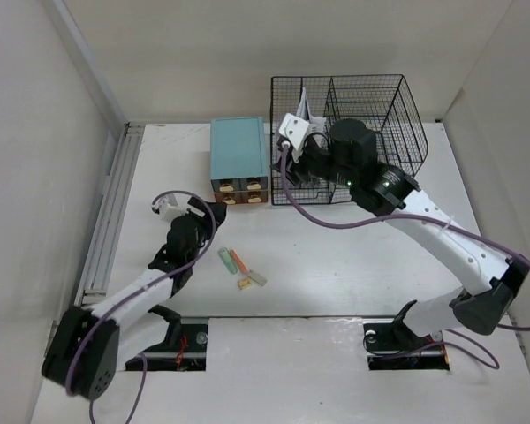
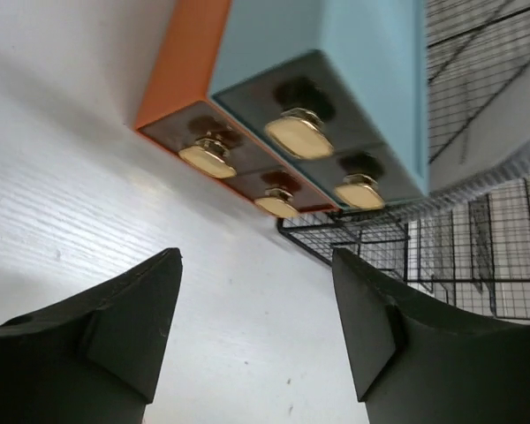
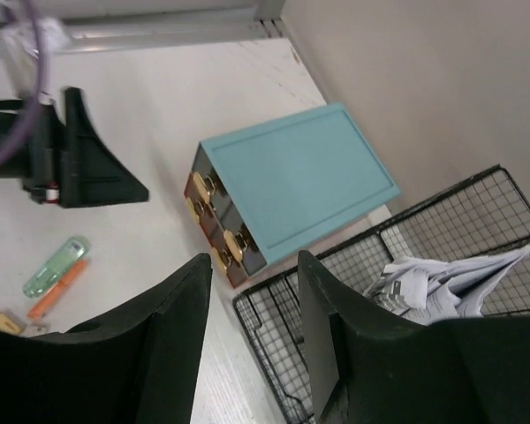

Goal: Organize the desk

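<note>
The white desk (image 1: 336, 256) holds a teal drawer box (image 1: 239, 159) with brass knobs and a black wire rack (image 1: 371, 132) with papers (image 1: 305, 106) in its left bin. My left gripper (image 1: 212, 212) is open and empty, low over the desk and facing the drawer fronts (image 2: 291, 141); it also shows in its wrist view (image 2: 256, 265). My right gripper (image 1: 293, 168) is open and empty above the rack's front left corner (image 3: 247, 309), as its wrist view (image 3: 254, 265) shows. A green highlighter (image 1: 225, 259), an orange pen (image 1: 238, 262) and small beige pieces (image 1: 252, 279) lie on the desk.
A metal rail (image 1: 106, 212) runs along the desk's left edge, with white walls on three sides. The rack stands against the drawer box's right side. The left arm (image 3: 71, 168) shows in the right wrist view beside the highlighter (image 3: 55, 267).
</note>
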Available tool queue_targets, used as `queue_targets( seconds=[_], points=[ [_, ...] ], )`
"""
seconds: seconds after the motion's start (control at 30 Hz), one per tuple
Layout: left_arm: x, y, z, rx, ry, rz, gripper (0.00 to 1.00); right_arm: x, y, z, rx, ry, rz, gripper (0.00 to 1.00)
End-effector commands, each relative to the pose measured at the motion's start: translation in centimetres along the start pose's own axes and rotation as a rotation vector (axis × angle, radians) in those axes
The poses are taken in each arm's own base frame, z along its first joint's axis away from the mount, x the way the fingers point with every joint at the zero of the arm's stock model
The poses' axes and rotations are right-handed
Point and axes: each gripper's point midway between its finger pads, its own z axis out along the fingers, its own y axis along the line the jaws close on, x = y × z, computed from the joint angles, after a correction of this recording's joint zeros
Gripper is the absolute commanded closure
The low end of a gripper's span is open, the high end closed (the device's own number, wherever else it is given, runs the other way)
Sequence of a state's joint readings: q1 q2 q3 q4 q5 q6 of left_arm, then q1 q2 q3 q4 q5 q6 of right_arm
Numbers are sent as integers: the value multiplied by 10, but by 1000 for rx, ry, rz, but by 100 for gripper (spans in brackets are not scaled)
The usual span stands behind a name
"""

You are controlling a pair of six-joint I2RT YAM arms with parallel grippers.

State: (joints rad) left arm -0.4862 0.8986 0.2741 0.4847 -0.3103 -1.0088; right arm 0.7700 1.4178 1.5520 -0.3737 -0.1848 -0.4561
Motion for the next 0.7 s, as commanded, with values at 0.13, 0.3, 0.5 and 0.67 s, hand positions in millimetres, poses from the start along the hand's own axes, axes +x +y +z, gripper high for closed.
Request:
queue_targets(
  seconds=[0.13,0.3,0.5,0.67],
  points=[
    [-3,-34,44,159,128,-31,42,16,-10,-5,-51,-42,69,51],
    [0,-27,67,165,154,-37,45,23,-16,-9,-56,-52,94,50],
    [10,-12,85,120,181,-38,46,22,-24,-19,-64,-77,127,50],
    [15,2,93,76,185,-37,47,29,-24,-18,-67,-69,153,48]
  ],
)
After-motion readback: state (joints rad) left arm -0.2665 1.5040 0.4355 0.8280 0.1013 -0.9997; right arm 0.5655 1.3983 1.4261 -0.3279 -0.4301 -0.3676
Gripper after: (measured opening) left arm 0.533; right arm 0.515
